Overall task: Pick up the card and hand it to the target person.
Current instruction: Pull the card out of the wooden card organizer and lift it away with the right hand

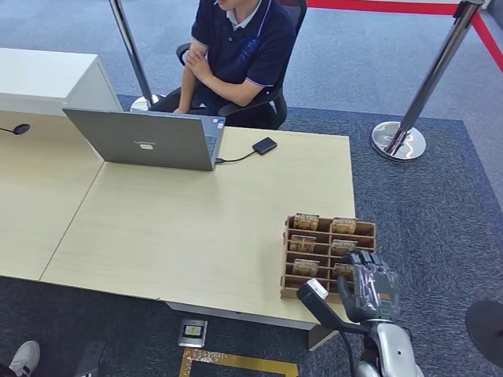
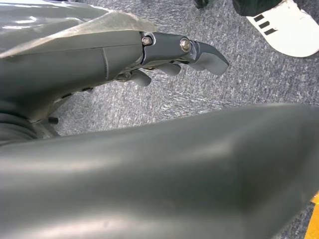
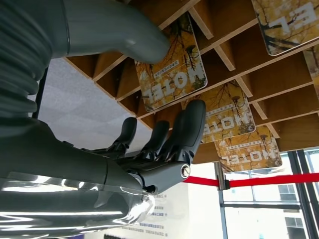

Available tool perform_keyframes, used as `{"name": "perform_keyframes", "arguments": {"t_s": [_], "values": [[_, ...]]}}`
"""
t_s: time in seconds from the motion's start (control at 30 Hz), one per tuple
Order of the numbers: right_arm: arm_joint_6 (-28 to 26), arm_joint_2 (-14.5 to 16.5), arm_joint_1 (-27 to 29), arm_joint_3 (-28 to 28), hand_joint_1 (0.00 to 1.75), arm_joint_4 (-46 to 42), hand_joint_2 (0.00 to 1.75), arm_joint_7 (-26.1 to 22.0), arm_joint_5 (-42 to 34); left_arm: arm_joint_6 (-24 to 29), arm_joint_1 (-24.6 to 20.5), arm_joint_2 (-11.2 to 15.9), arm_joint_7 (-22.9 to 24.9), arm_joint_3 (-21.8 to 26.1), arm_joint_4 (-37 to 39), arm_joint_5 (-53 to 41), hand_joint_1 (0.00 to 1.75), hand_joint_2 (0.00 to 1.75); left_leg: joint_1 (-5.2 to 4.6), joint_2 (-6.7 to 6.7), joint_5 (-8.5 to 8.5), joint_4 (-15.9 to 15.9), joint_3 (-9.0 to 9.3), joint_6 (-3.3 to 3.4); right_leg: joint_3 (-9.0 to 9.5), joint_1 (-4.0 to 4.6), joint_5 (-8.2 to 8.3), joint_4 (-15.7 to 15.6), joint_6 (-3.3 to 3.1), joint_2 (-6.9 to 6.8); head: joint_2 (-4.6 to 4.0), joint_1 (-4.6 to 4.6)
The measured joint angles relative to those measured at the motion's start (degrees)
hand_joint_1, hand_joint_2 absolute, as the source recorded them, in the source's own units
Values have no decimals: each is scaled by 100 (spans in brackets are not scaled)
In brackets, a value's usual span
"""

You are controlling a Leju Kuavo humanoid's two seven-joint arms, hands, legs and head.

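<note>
your right hand [image 1: 368, 284] sits at the near right corner of the table [image 1: 178, 228], right over the near end of the wooden card rack [image 1: 327, 255], which is where it needs to be to reach a card. in the right wrist view its fingers [image 3: 180, 134] are spread and lightly curled, the thumb [image 3: 124, 35] well apart from them, with a yellow hotel card [image 3: 173, 69] standing in its slot between thumb and fingers; nothing is pinched yet, and you cannot tell whether a fingertip touches it. more cards stand in the slots beyond. the cards stand upright in shallow compartments, so you will likely need to close onto an edge rather than the face. your left hand [image 2: 177, 55] hangs down by the carpet, fingers loosely apart and holding nothing, kept out of the way. the seated person [image 1: 237, 55] waits at the far side behind the laptop [image 1: 148, 140], well apart from the rack, so the handover means a long reach across
</note>
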Motion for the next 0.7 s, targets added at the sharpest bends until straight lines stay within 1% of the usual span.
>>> {"name": "perform_keyframes", "arguments": {"t_s": [0.17, 0.4, 0.53, 0.67, 0.7], "values": [[2, -2, 1, -6, 82, 0, 175, 1, 1, 0, 0, -1, 0, 0, 0, -6, 0, 0, 0, 0, 0, 0, 0, 0, 0, 0, 0, 0, 0, 0, 0, 0], [2, -2, 4, -7, 94, 0, 175, 2, 7, 0, 1, -1, 0, 2, 0, -8, 0, 0, 0, 0, 0, 0, 0, 0, 0, 0, 0, 0, 0, 0, 0, 0], [0, -2, 4, -8, 120, -5, 175, 6, 19, 0, 1, -1, 0, 5, 0, -17, 0, 0, 0, 0, 0, 0, 1, 0, 0, 0, 0, 0, 0, 0, 0, 0], [-1, -2, 27, -8, 141, -13, 175, 8, 18, 0, 2, -2, 0, 8, 0, -16, 0, 0, 0, 0, 0, 0, 1, 0, 1, 0, 0, 0, 0, 0, 0, 0], [-1, -2, 33, -8, 150, -14, 175, 8, 18, 0, 2, -2, 0, 9, 0, -15, 0, 0, 0, 0, 0, 0, 1, 0, 1, 0, 0, 0, 0, 0, 0, 0]]}}
